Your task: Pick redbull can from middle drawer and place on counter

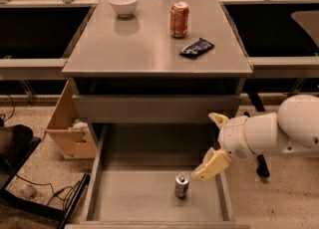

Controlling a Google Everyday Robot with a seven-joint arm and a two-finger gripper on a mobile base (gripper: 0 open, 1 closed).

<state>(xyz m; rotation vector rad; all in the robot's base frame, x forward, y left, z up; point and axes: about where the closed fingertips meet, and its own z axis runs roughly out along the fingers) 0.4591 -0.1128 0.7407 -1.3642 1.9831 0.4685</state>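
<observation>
The redbull can [182, 185] stands upright on the floor of the open middle drawer [134, 195], a little right of its centre. My gripper [214, 143] hangs over the drawer's right side, just up and to the right of the can and not touching it. Its cream fingers are spread apart and hold nothing; the lower fingertip [202, 173] is close to the can's top. The counter [139, 49] is the grey top of the cabinet above.
On the counter stand a white bowl [123, 4], an orange-red soda can [179, 19] and a dark blue packet [197, 47]. A cardboard box [70, 128] and cables [55, 193] lie on the floor to the left. A closed drawer front [154, 108] overhangs the open drawer.
</observation>
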